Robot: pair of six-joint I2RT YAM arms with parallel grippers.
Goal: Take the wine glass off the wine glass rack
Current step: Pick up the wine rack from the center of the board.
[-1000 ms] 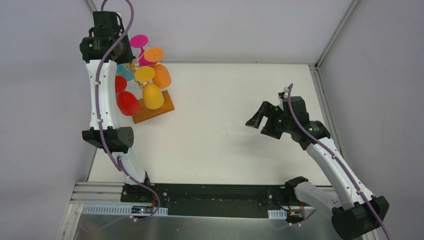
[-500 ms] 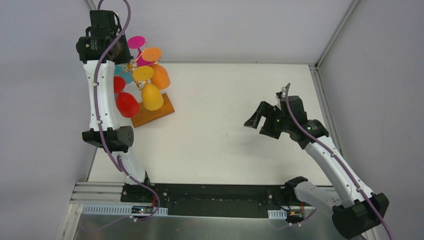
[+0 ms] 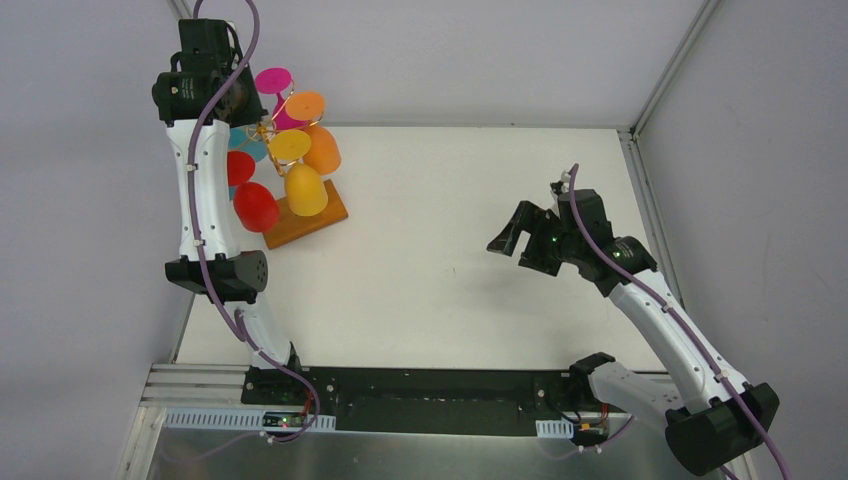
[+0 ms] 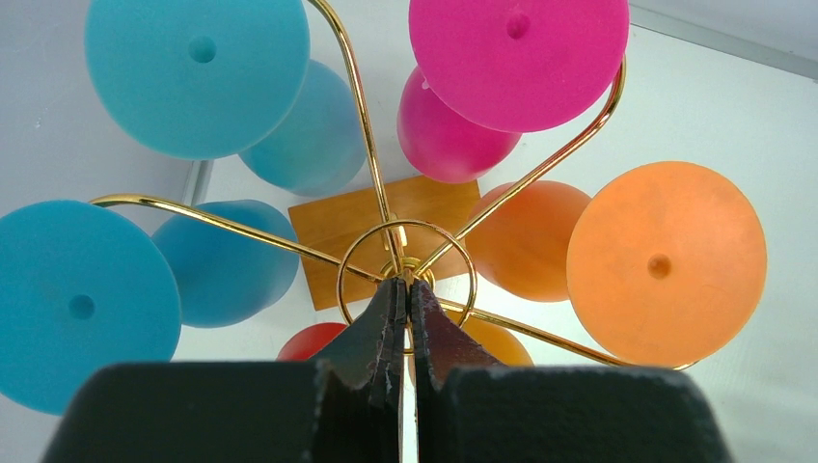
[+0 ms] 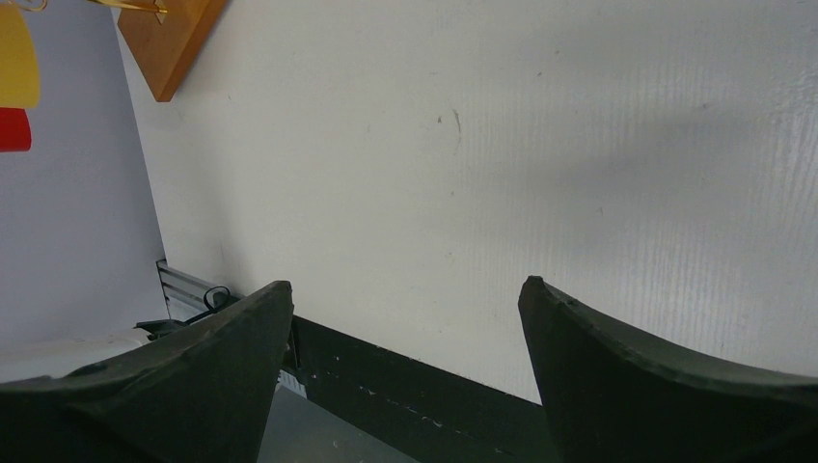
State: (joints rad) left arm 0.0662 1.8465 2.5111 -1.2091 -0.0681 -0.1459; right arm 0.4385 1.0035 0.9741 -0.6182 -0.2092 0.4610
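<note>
The wine glass rack [image 3: 266,131] is gold wire on an orange-brown wooden base [image 3: 320,217] at the table's far left. Several coloured wine glasses hang on it upside down: pink [image 3: 273,80], orange [image 3: 307,106], yellow [image 3: 305,190], red [image 3: 255,207] and blue [image 3: 245,150]. My left gripper [image 4: 406,286] is above the rack, shut on the gold ring at the top of its stem [image 4: 405,253]. The pink [image 4: 518,58], orange [image 4: 666,262] and blue [image 4: 196,72] glass feet spread around it. My right gripper [image 3: 522,244] is open and empty above the table's right half.
In the right wrist view the open fingers [image 5: 598,376] frame bare white table, with the rack's base corner [image 5: 169,43] at the top left. A metal frame post [image 3: 660,85] runs along the table's right edge. Grey walls enclose the back and sides.
My left wrist has shifted slightly left over the rack top. My right gripper has hardly moved. The glasses hang as before.
</note>
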